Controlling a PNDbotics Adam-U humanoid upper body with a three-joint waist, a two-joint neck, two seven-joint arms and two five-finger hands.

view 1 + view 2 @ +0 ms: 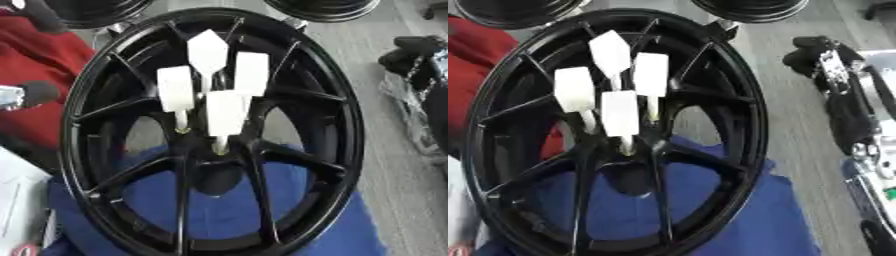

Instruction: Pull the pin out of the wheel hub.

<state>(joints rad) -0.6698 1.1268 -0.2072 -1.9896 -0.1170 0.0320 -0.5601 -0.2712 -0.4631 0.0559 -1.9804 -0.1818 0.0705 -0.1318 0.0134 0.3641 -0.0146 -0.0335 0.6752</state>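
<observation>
Inside black wheel hub, four white pins.

Room and obstacles around the wheel

Four white pins are clustered close together at the hub of the black wheel, so little room is left between them (they nearly touch); open gaps are seen between the spokes, and bare grey floor is left between the rim and the right arm.

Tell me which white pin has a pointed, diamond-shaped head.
The topmost pin. Its head tapers to points, while the other three heads are plain rectangles.
</observation>
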